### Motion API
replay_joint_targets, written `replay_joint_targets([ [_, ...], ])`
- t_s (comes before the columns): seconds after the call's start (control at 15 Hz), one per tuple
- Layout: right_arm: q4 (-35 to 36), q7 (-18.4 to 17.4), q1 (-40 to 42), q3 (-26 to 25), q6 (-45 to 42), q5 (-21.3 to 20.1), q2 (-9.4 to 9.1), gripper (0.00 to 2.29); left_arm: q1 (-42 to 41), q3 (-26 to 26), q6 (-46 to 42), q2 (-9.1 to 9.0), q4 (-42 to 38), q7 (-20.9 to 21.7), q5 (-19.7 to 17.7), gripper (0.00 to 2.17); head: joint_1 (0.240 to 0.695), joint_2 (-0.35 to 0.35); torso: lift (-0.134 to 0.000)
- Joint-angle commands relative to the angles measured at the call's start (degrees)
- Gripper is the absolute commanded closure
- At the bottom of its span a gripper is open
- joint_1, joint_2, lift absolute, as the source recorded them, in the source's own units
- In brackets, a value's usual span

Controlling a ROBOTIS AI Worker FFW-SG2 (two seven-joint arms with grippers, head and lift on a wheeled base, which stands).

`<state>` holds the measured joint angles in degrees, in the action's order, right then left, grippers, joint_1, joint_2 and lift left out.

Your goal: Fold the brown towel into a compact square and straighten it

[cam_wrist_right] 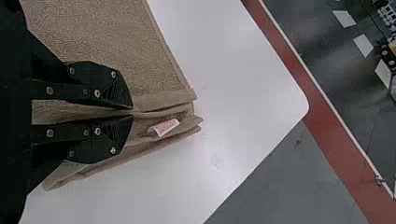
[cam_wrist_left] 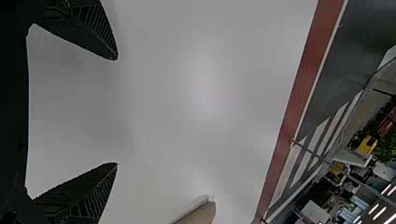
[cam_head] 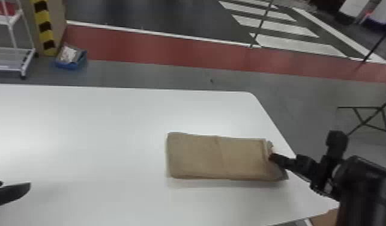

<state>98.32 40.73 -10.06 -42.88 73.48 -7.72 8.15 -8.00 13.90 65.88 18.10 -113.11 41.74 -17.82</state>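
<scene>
- The brown towel [cam_head: 195,156] is lying as a long folded strip near the right edge of the table [cam_head: 81,135].
- For a good fold, the right gripper [cam_wrist_right: 132,112] should probably be catching all layers, lifting low and laying this end evenly leftward.
- Its fingers are pinching the towel's uneven end, where layers are fanning and a pale label [cam_wrist_right: 166,127] is showing.
- The left gripper [cam_wrist_left: 116,111] is hanging well apart, fingers spreading wide.

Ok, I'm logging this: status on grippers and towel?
Right gripper shut on towel at its right end. Left gripper open, empty, over table. Towel a folded strip, not yet square.
</scene>
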Motion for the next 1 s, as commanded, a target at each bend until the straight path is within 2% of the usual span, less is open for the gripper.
replay_joint_targets([
  [0.0,1.78,0.05,0.13,0.6,1.37,1.57,-1.38,0.99,0.0,0.07,0.0,0.18,0.0,0.01,-0.03,0.07,0.695,-0.312,-0.124],
  [0.13,4.07,0.05,0.13,1.48,3.83,3.5,-2.88,0.99,0.0,0.07,0.0,0.45,0.0,0.01,-0.11,0.07,0.695,-0.294,-0.124],
  [0.27,5.91,-0.04,-0.13,3.5,4.88,3.5,-4.19,0.99,0.0,0.25,0.0,0.53,0.0,0.01,-0.11,0.07,0.695,-0.254,-0.124],
  [0.4,6.18,-0.04,-0.84,4.03,5.59,3.06,-4.55,0.99,0.0,0.42,0.0,0.62,0.0,0.01,-0.38,0.08,0.695,-0.226,-0.124],
  [0.6,7.5,0.05,-1.98,2.27,7.52,3.85,-3.23,0.99,0.0,0.77,0.0,0.8,0.09,0.09,-0.55,0.08,0.695,-0.2,-0.124],
  [0.73,8.29,-0.13,-4.0,-3.27,9.63,6.23,-1.56,0.99,-0.08,0.77,0.0,0.8,0.17,0.01,-0.55,0.08,0.695,-0.205,-0.124],
  [0.87,7.67,-1.36,-4.53,-8.19,10.68,9.22,-0.33,0.99,-0.08,0.77,0.0,0.62,0.35,0.01,-0.55,0.08,0.695,-0.247,-0.124],
  [0.93,7.14,-2.5,-4.18,-10.03,10.51,11.24,-0.42,0.99,0.0,0.51,-0.35,0.53,0.53,0.01,-0.55,0.08,0.695,-0.267,-0.124],
])
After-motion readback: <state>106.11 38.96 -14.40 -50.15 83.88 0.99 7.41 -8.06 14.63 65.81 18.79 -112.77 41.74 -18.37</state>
